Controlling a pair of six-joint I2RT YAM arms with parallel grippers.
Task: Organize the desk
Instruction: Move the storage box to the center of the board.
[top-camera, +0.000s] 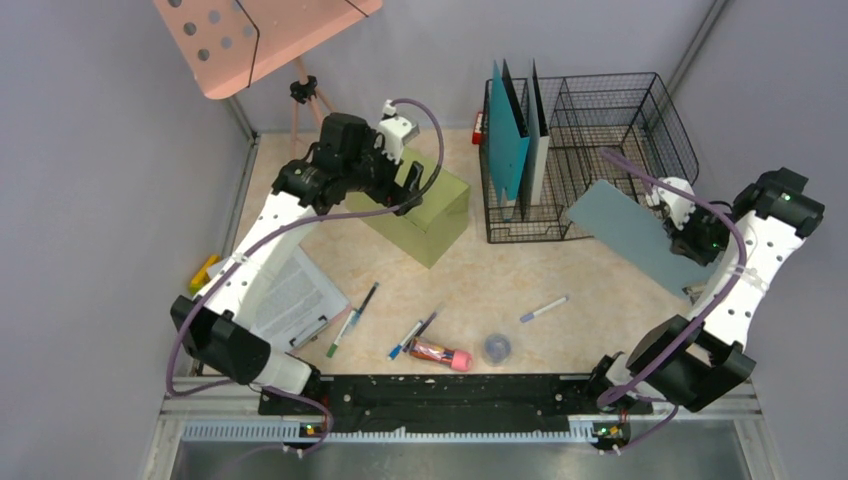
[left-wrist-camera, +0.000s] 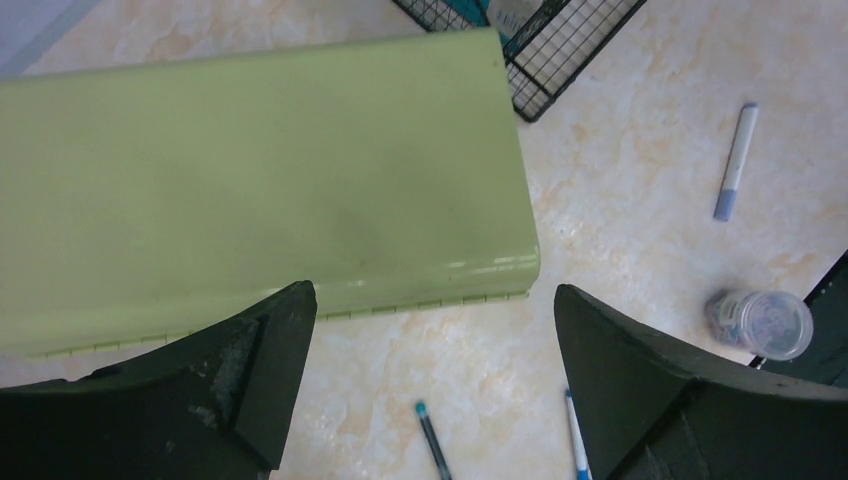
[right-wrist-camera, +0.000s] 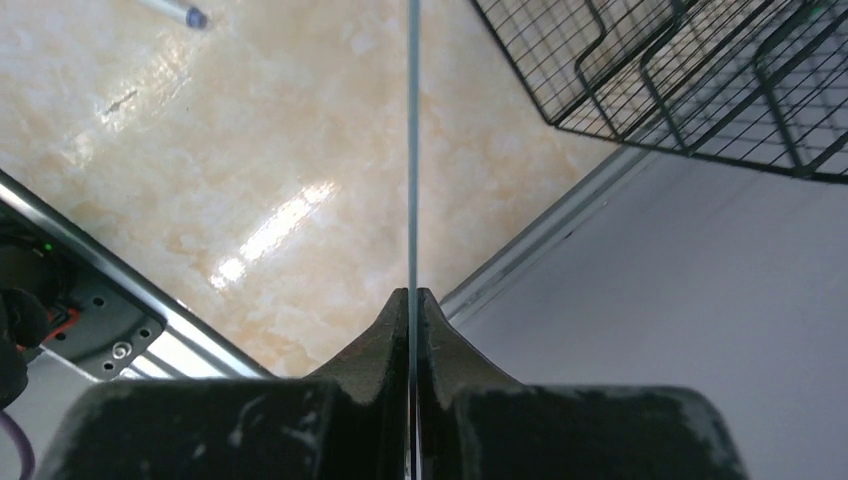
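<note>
The beige marble desk (top-camera: 480, 280) holds loose pens, a marker (top-camera: 544, 308), a red tube (top-camera: 440, 353), a small clear jar (top-camera: 497, 348) and a clipboard with paper (top-camera: 295, 300). My left gripper (left-wrist-camera: 435, 340) is open and empty above the near edge of the olive-green drawer box (left-wrist-camera: 260, 170). My right gripper (right-wrist-camera: 412, 300) is shut on a thin grey-blue clipboard (top-camera: 625, 230), seen edge-on in the right wrist view (right-wrist-camera: 411, 150), and holds it above the desk beside the black wire rack (top-camera: 600, 150).
The wire rack holds upright teal and grey folders (top-camera: 510, 140). A pink perforated board on a tripod (top-camera: 255, 35) stands at back left. A yellow object (top-camera: 203, 272) lies by the left wall. Grey walls bound the desk; a black rail (top-camera: 440, 392) runs along the front.
</note>
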